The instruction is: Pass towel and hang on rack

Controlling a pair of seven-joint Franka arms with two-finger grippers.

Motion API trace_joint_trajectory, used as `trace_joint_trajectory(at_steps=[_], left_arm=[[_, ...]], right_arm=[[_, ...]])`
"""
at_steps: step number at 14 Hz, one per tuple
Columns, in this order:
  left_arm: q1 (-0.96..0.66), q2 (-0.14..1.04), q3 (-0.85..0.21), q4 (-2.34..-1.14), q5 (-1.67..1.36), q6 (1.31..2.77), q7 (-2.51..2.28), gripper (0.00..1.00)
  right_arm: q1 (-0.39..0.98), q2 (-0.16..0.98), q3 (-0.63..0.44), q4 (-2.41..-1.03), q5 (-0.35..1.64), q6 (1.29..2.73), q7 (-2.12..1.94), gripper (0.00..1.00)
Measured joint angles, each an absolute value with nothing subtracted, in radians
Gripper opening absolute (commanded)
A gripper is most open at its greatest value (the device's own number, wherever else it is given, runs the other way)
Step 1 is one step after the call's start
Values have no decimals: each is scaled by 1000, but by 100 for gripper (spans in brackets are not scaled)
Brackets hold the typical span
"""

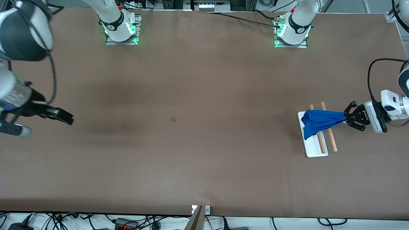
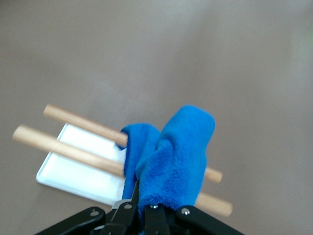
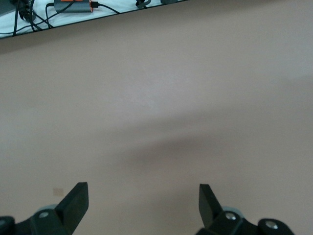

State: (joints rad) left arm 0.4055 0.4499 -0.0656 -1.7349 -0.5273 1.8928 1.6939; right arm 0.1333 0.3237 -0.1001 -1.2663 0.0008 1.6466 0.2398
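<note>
Brown bench (image 1: 191,143) carrying the rack (image 1: 314,150) toward the left arm's end, well apart from the right arm. Rack standing on a white tray base, its two light wooden rods (image 2: 68,149) running parallel, long axis pointing roughly from the robots' bases toward the front camera. Towel (image 1: 319,123) lying draped across both rods, bunched and folded, one end drooping over the tray and the other end stretching sideways, across the rods' axis, to the left tool (image 1: 348,118). Left tool hanging just beside the rack at rod height, toward the bench's edge, clamping tight on the towel's gathered end; the left wrist view showing plush royal-blue pile rising straight from the pinched jaws over the rods. Loop at the corner not making itself out. Judging the hang nearly done, with release as the remaining step. Right tool (image 1: 59,115) moving over bare bench at the right arm's end, jaws standing wide, holding nothing.
</note>
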Motion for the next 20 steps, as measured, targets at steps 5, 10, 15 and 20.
trace_joint_trajectory(at_steps=[5, 10, 15, 20], left_arm=[[422, 558, -66, -1669, -516, 1893, 1722, 1], [442, 598, -65, -1661, -515, 1893, 1732, 12], [442, 599, -70, -1655, -515, 1893, 1732, 100], [445, 612, -71, -1655, -515, 1891, 1732, 100]], right_arm=[[0, 240, -42, -1311, 5, 1587, 81, 100], [-23, 213, -39, -1373, 3, 1624, -41, 100], [25, 202, -89, -1378, 4, 1621, -39, 100], [35, 136, -95, -1499, 3, 1676, -38, 100]])
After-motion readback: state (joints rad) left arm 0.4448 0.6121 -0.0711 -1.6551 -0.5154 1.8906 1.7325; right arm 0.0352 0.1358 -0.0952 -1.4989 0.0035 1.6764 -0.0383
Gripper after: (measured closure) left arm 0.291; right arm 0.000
